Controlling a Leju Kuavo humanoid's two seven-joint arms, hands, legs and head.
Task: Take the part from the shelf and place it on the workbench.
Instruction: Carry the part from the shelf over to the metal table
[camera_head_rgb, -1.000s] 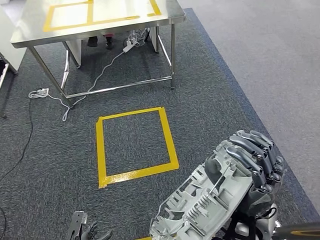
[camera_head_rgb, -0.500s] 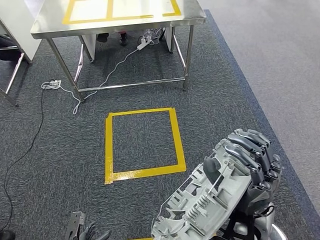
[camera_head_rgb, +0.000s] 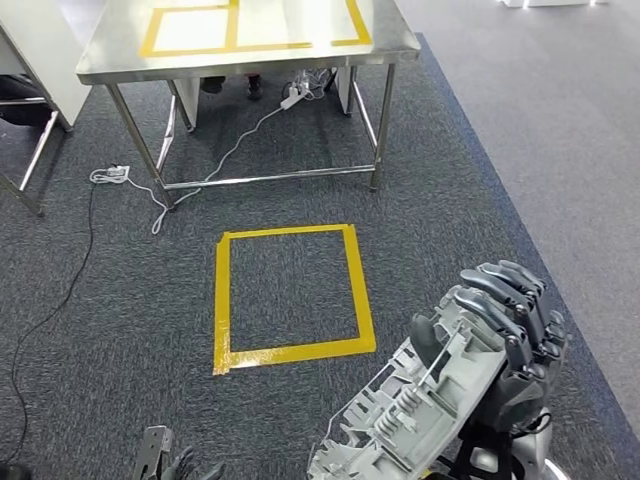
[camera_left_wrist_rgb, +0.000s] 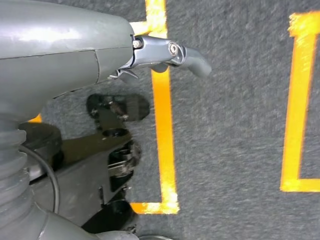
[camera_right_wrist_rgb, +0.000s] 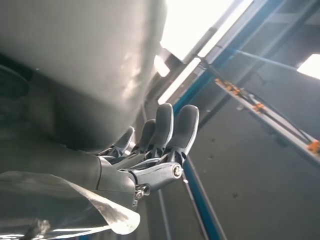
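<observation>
The part (camera_head_rgb: 411, 405), a grey ribbed plastic piece, sits in my right hand (camera_head_rgb: 507, 335) low at my right side, tilted with its far end raised. My fingers (camera_head_rgb: 521, 300) curl over that raised edge and my thumb presses its ribbed face, so I hold it firmly. In the right wrist view the fingers (camera_right_wrist_rgb: 171, 127) wrap round the pale smooth underside of the part (camera_right_wrist_rgb: 75, 55).

Ahead on the dark carpet (camera_head_rgb: 113, 330) lies a square of yellow tape (camera_head_rgb: 292, 292), bare inside, between me and the counter (camera_head_rgb: 249, 40). The counter is steel with yellow tape boxes on top; its near edge faces me and its legs stand well apart. A white cable (camera_head_rgb: 219, 160) trails under it to a plug strip (camera_head_rgb: 109, 173) by the left leg. To the right the carpet ends at a paler grey floor (camera_head_rgb: 558, 140).

My left hand (camera_head_rgb: 170, 465) hangs low at my side above the carpet. In the left wrist view one of its fingers (camera_left_wrist_rgb: 181, 52) sticks out straight over a yellow line, with nothing in it that I can make out; the rest is hidden, so I cannot tell how far it is opened.
</observation>
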